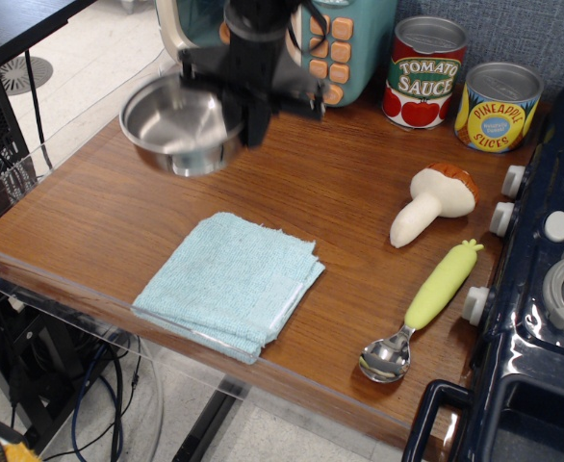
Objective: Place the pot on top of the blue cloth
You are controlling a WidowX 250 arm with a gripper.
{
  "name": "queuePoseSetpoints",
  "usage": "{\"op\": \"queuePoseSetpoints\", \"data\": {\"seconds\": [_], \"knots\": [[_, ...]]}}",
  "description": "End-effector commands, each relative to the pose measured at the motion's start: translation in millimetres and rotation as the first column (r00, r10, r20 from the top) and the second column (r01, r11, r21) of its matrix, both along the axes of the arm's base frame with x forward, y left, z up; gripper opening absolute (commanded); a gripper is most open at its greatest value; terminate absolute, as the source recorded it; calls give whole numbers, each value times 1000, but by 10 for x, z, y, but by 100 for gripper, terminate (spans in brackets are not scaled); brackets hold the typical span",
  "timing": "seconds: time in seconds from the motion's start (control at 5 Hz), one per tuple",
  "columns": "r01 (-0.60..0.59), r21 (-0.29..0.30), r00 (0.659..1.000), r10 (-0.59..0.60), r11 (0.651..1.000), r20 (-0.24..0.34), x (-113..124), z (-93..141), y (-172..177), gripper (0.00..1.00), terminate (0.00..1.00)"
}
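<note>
Gripper [246, 108] is gripping the pot [178, 123] by its rim, hanging above the table [118, 207], behind the blue cloth [230, 281].

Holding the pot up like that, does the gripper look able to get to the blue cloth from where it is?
Probably yes. The gripper carries the pot above the table, behind the blue cloth. Only bare wood lies between them, nothing rests on the cloth, and the mushroom and spoon lie off to one side.
</note>
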State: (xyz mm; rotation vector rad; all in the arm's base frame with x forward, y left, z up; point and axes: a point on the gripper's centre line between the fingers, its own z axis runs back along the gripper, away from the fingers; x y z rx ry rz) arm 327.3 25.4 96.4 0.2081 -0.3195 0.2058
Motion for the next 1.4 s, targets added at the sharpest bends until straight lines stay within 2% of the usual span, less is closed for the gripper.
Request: {"op": "queuePoseSetpoints", "data": {"seconds": [0.0,0.2,0.4,0.6,0.8,1.0,1.2], "knots": [[179,14,984,-180,984,10,-549,-92,-375,0,0],[202,54,979,-201,978,-7,-578,-249,-400,0,0],[196,74,981,-195,978,-21,-492,-378,-388,0,0],[219,76,975,-214,973,-65,-452,-550,-436,0,0],[241,72,967,-233,968,-104,-527,-667,-477,0,0],[267,66,960,-259,961,-111,-593,-679,-521,0,0],[229,95,972,-222,969,-77,-620,-607,-512,100,0]]}}
